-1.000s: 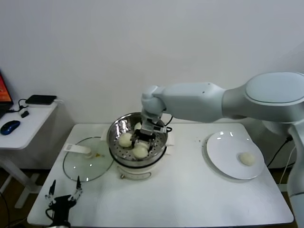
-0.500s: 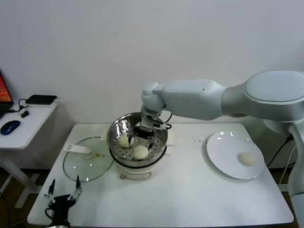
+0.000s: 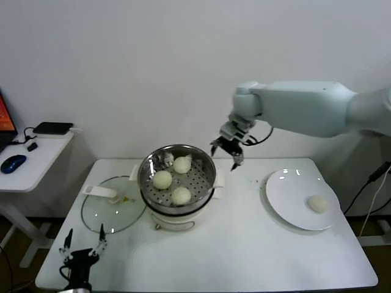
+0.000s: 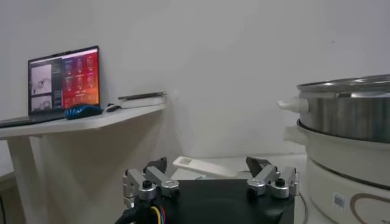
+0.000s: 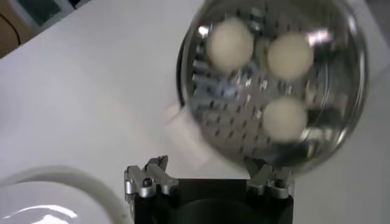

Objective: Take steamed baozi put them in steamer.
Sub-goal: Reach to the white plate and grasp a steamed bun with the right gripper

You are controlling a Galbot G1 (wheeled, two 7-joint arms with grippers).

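Steamed baozi: 3 sit in the steamer (image 3: 177, 160) on the counter (image 3: 244, 244), while the 4th steamed baozi (image 3: 316, 204) waits on the white plate (image 3: 287, 195). Your right claw (image 3: 227, 149) hangs spread and empty between steamer and plate. The left claw (image 3: 82, 249) idles spread at the counter's near edge. Soft, light dough likely dents, so pinch its sides gently.

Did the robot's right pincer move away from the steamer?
Yes. The open right pincer rose out of the steamer and swung toward the plate, leaving three buns inside.
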